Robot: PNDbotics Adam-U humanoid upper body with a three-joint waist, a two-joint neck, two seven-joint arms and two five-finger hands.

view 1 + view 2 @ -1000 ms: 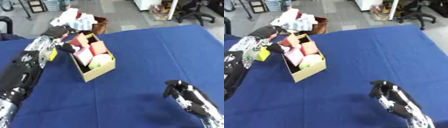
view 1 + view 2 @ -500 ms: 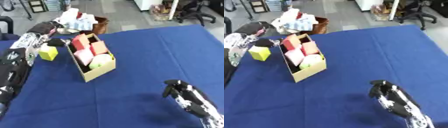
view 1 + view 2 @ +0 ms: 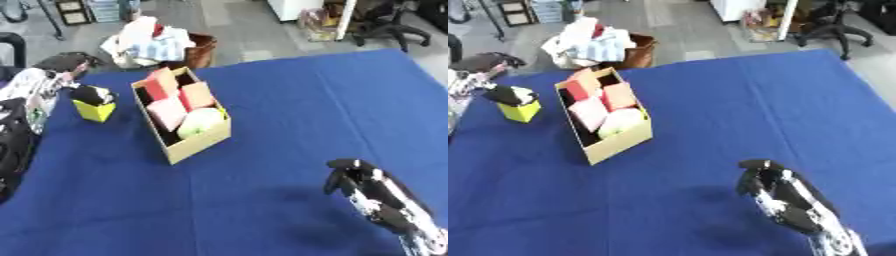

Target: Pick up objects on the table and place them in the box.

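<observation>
Left hand [image 3: 89, 93] open over yellow block [image 3: 94, 110] — beside box [image 3: 199, 142] — right hand [image 3: 354, 178] curled, empty

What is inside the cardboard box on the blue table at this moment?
The cardboard box holds a red block, two pink blocks, and a round pale green thing. They fill most of the box, so most of its bottom and anything under them are covered.
</observation>
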